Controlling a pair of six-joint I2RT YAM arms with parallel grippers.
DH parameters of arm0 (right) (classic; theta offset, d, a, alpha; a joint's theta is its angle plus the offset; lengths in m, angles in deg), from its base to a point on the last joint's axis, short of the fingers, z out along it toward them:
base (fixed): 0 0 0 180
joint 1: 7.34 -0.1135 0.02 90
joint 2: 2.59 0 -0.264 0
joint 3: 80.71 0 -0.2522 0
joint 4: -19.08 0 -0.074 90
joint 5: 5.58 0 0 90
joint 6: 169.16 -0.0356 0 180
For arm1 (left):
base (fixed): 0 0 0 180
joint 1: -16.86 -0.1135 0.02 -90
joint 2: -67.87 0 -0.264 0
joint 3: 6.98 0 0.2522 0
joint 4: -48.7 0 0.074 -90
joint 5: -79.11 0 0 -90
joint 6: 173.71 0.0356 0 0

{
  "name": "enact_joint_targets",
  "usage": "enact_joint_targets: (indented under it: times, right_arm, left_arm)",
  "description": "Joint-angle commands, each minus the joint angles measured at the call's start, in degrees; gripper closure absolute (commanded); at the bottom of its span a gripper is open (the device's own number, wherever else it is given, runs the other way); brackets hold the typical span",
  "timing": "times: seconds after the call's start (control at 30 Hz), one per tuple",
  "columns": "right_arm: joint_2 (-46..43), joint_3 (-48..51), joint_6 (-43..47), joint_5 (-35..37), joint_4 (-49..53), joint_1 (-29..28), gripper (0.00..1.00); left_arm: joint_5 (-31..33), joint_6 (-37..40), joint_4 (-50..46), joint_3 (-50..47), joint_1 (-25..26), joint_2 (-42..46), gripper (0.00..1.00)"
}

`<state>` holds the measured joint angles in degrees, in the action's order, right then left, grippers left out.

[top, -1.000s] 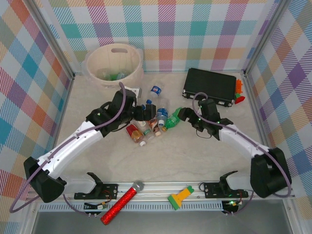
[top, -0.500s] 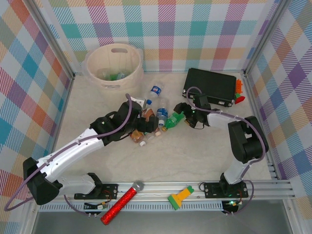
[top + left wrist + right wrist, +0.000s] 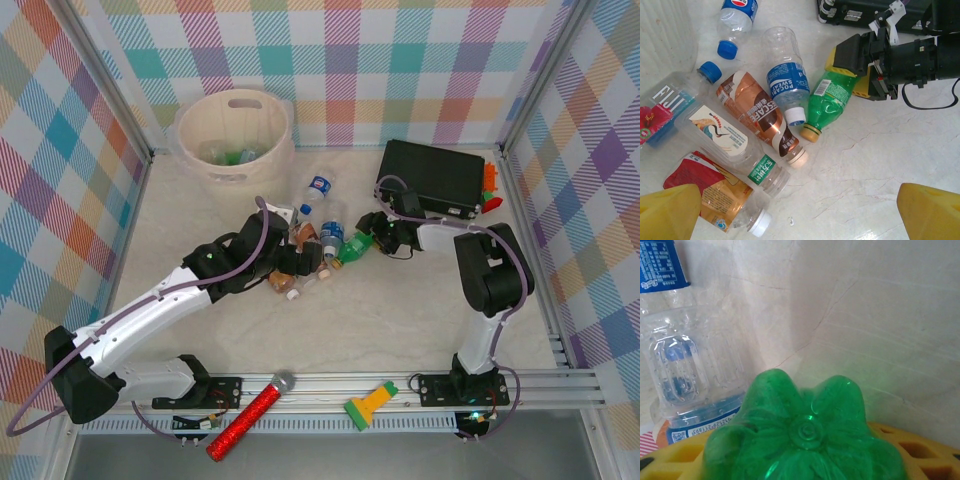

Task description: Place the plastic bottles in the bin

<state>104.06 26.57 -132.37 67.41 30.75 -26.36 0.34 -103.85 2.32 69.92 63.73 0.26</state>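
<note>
Several plastic bottles lie in a heap mid-table. Among them are a green bottle (image 3: 355, 247) (image 3: 827, 102), a blue-labelled one (image 3: 787, 85), a brown one (image 3: 757, 112), a Fiji one (image 3: 667, 107) and a red-labelled one (image 3: 705, 192). A blue-capped bottle (image 3: 318, 188) lies nearer the cream bin (image 3: 200, 112), where green bottles show inside. My right gripper (image 3: 368, 240) (image 3: 845, 75) is shut on the green bottle's base (image 3: 805, 440), a yellow pad on each side. My left gripper (image 3: 290, 262) (image 3: 800, 215) hangs open over the heap's near side, holding nothing.
A flat black case (image 3: 430, 175) lies at the back right with an orange-red item (image 3: 489, 188) beside it. A red glitter microphone (image 3: 250, 415) and a green-and-yellow tool (image 3: 370, 403) rest on the front rail. The bin's wall (image 3: 662, 30) stands close to the heap.
My right gripper has closed onto the green bottle's base while its arm folded up toward the case. The left gripper moved nearer, down over the heap, still open.
</note>
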Motion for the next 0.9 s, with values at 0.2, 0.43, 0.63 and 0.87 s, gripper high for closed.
enact_joint_targets:
  times: [0.2,0.43,0.63,0.87]
  right_arm:
    - [-13.6,1.9,6.5,2.5,5.0,0.0,0.47]
    - [-27.0,0.9,14.8,5.1,11.8,-1.8,0.47]
    - [-36.1,-1.7,21.0,5.3,17.6,-5.2,0.47]
    - [-42.0,-3.1,23.2,5.8,20.2,-10.2,0.47]
  left_arm:
    - [-2.0,-0.3,3.1,-1.4,2.3,-0.2,0.00]
    - [-5.2,1.2,8.3,-3.3,5.1,-2.1,0.05]
    - [-7.4,3.3,11.7,-3.4,7.6,-4.6,0.16]
    - [-9.7,4.5,13.4,-2.1,8.8,-7.7,0.28]
